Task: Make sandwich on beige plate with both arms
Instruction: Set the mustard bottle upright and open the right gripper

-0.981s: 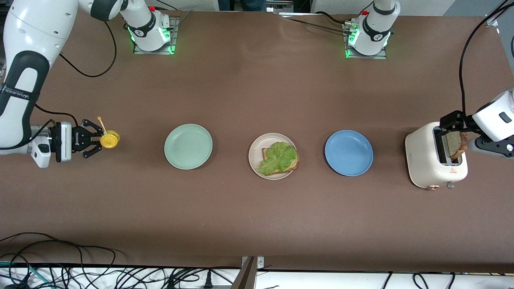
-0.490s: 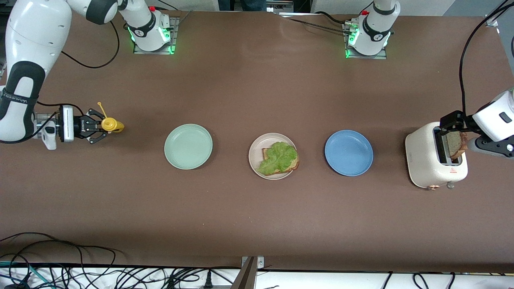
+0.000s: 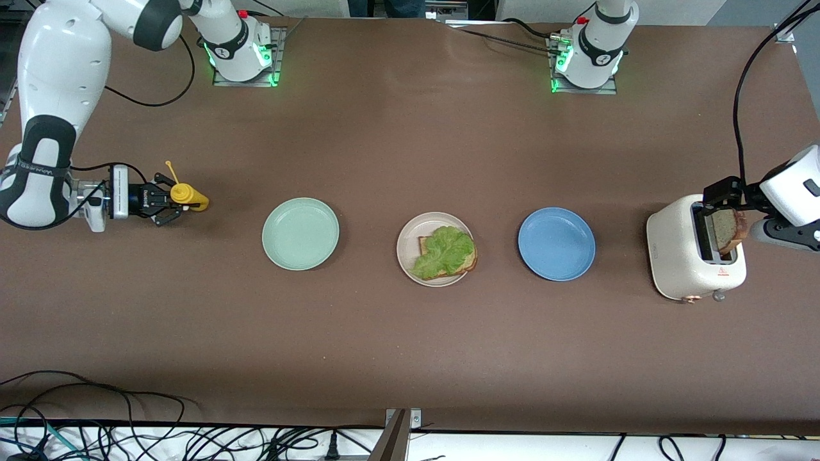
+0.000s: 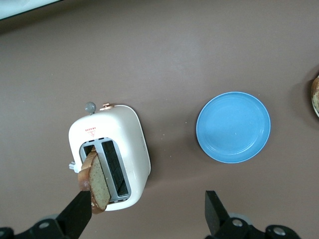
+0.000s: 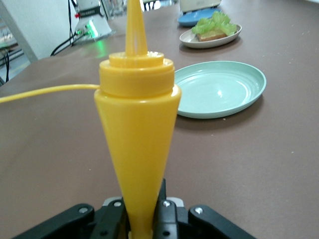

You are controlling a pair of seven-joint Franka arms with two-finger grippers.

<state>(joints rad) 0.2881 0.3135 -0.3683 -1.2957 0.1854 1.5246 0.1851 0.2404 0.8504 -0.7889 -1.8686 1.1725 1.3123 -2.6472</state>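
While the beige round plate (image 3: 405, 253) at mid-table carries 1 bread slice under a ruffled green lettuce leaf (image 3: 445, 251), the left gripper (image 4: 144, 219) hangs wide open high above the 2nd tan slice (image 3: 726, 232) tilted in the white toaster (image 3: 679, 262). Closing squarely on its flat faces should allow a clean lift. Over the right arm's end of the table, the right gripper (image 3: 168, 202) clamps a yellow squeeze bottle (image 5: 135, 129).

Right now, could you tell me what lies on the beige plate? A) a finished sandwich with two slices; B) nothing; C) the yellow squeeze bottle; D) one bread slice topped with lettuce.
D: the beige plate holds one bread slice under a lettuce leaf; the second slice stands in the toaster.
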